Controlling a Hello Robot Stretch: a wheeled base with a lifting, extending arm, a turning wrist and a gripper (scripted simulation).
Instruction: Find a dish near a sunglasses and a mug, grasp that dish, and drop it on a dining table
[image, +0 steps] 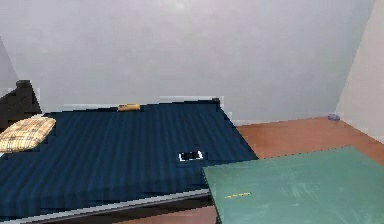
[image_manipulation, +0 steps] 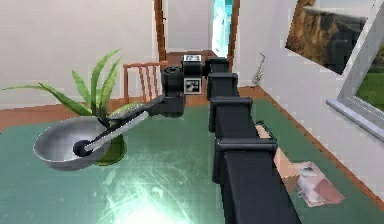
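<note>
claw reaches into the bowl at eight o'clock over the green surface, probably to drop it there; its hold and spread, cannot tell.

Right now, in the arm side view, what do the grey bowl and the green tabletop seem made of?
The bowl looks like dull metal: uniform grey, with a paler rim and soft shading inside; glazed ceramic is possible. The tabletop looks like glossy green glass or lacquer: a bright white glare and faint reflections lie across it.
</note>
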